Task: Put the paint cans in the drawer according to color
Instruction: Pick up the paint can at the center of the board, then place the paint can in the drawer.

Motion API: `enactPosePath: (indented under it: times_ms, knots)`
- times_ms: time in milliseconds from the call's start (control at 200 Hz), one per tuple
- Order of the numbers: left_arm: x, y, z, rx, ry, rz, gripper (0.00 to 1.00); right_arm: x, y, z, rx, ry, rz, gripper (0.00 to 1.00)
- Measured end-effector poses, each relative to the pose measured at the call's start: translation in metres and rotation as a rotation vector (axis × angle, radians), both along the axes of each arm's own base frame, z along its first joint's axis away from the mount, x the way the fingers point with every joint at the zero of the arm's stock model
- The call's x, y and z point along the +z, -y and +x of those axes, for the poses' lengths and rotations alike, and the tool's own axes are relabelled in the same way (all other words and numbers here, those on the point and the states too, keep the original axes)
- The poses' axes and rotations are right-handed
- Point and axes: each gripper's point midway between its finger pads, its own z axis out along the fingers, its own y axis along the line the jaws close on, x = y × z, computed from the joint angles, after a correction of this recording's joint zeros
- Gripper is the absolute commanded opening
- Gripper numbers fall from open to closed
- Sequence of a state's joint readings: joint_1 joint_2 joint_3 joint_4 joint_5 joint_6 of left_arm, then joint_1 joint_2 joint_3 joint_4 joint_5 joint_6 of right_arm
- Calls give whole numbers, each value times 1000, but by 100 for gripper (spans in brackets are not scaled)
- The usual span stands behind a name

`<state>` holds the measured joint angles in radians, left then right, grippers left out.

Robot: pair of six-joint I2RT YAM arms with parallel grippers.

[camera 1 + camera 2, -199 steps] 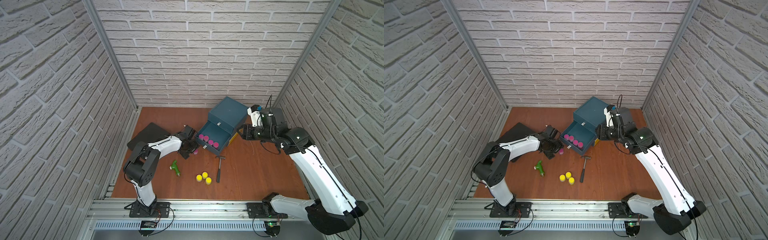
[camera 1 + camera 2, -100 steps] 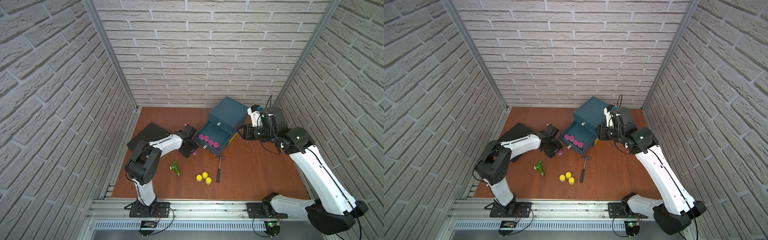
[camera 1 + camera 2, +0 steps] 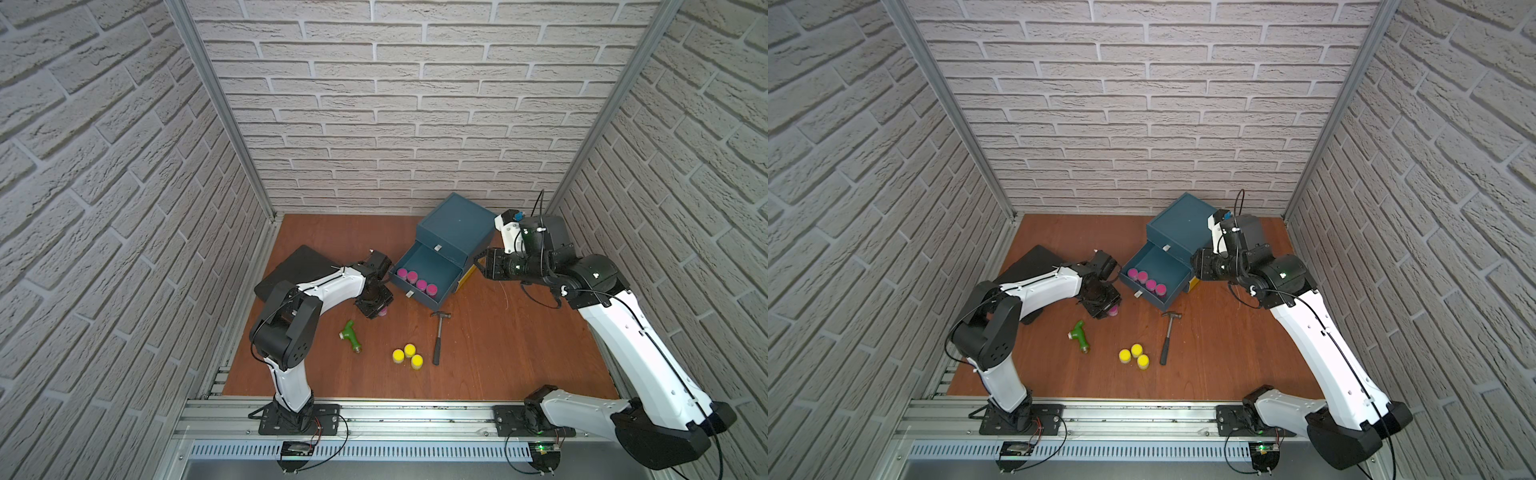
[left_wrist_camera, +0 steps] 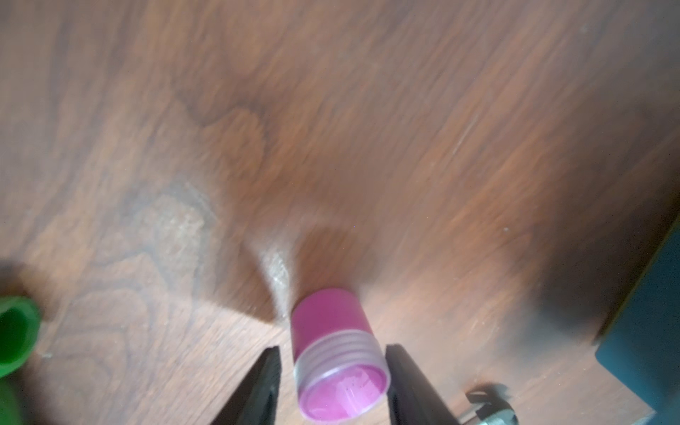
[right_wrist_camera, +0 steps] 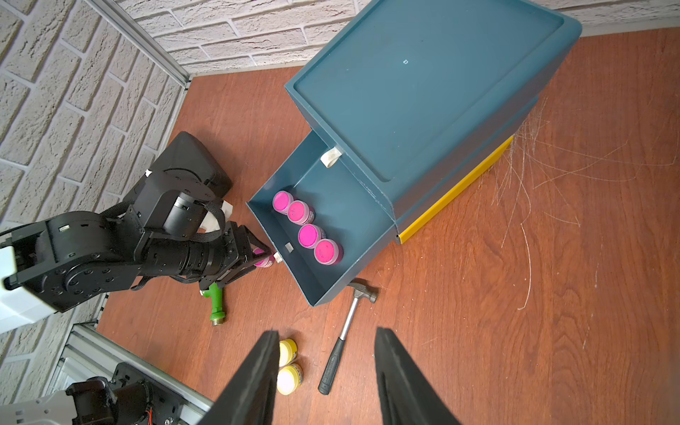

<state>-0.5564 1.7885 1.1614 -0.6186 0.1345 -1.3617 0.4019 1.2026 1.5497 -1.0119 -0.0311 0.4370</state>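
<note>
Left pincer straddles the magenta paint can, jaws apart; likely light, slick, prone to rolling, so grip across its ribbed band.

The left pincer has narrowed around the magenta paint can.

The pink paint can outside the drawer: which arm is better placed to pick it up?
Left. The left gripper straddles the pink can, a finger on each side. The right gripper hangs open beside the cabinet, far from it.
</note>
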Motion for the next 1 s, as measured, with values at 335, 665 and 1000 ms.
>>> enactPosePath:
  times_ms: [335,665,1000]
  knots:
    - [1,-4,0,4,-3,22,31,0,0,0,-1,1,1,48]
    - [48,-16,3,20,52,68,28,0,2,1,-6,4,-2,48]
    - [198,10,64,8,365,-53,28,1,2,2,-11,7,-1,48]
